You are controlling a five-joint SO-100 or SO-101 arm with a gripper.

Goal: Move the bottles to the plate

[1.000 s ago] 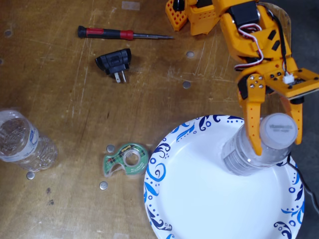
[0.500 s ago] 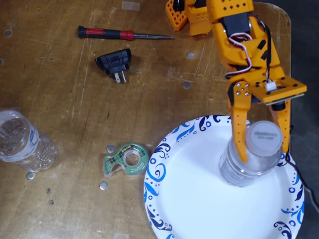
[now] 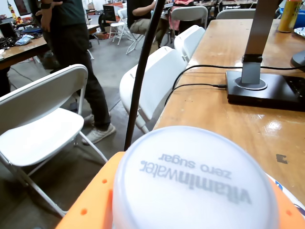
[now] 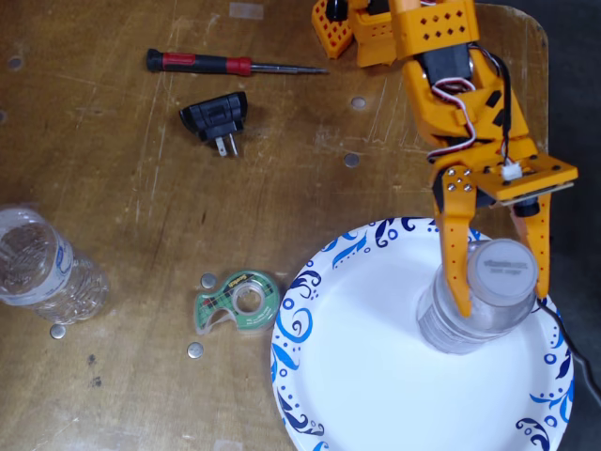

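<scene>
From the fixed view I see my gripper [image 4: 500, 301] closed around the capped bottle [image 4: 470, 324], one orange finger on each side of its white cap [image 4: 502, 272]. The bottle stands on the right half of the plate [image 4: 357, 376], near the right rim. The cap and the fingers hide most of the bottle's body, so I cannot read its label, and I cannot tell for sure whether its base is fully resting on the plate or held just above it. The plate's near edge is cut off by the bottom of the picture.

The second bottle [image 4: 42, 268] sits well apart at the far left of the table [image 4: 122, 169], partly cut off by the left edge; its label is a pale blur I cannot read.

Between the two, just left of the plate's rim, lies a green tape dispenser [image 4: 238, 302]. Farther back are a black plug adapter [image 4: 216, 119] and a red-handled screwdriver [image 4: 230, 64].

In the wrist view the cap [image 3: 195, 186] fills the lower picture, its upside-down print reading "vitaminwater zero sugar". Only orange slivers of the gripper show beside it, and the plate is hidden but for a sliver of its rim at the lower right. Beyond are white folding chairs [image 3: 43, 124] and a black lamp base [image 3: 264, 88].
</scene>
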